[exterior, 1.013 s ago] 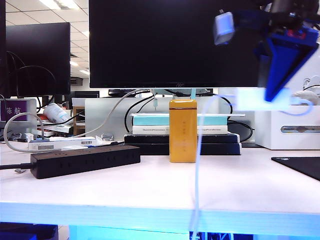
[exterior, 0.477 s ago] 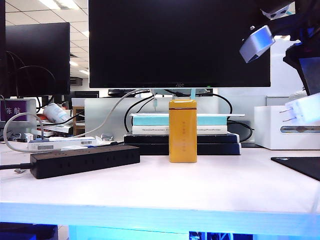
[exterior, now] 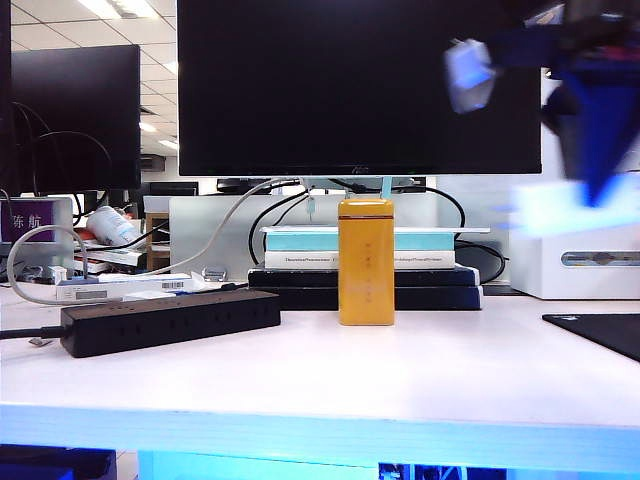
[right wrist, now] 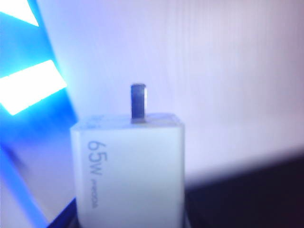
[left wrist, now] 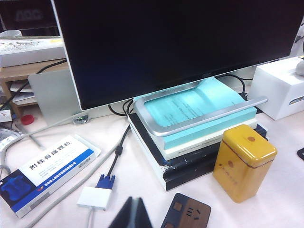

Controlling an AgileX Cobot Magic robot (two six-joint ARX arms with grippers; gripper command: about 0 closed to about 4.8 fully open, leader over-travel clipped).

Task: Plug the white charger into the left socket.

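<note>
My right gripper [exterior: 590, 195] hangs high in the air at the far right of the exterior view, blurred, above the table [exterior: 420, 370]. Its jaws are clamped on the white charger [right wrist: 129, 171], which fills the space between them in my right wrist view. Two metal prongs stick out of the charger's end face, pointing away from my wrist, and "65W" is printed along the side. In the exterior view the charger [exterior: 553, 207] is only a pale smear just beside the blue finger, in front of the white box [exterior: 580, 262].

My left gripper [left wrist: 133, 216] sits high over the table with its jaws pressed together, holding nothing. Only the dark tips show at the edge of my left wrist view. Just beside those tips in that view lies the end of the black power strip [left wrist: 186, 213], one outlet facing up. I do not touch it. In the exterior view the strip [exterior: 170, 320] lies flat on the left part of the table, well apart from my right jaws and the charger. The left socket [exterior: 103, 333] on it is bare.

Beyond my left jaws stands the yellow tin [left wrist: 243, 161], upright, next to the stack of books [left wrist: 190, 128] under the monitor [left wrist: 171, 42].
</note>
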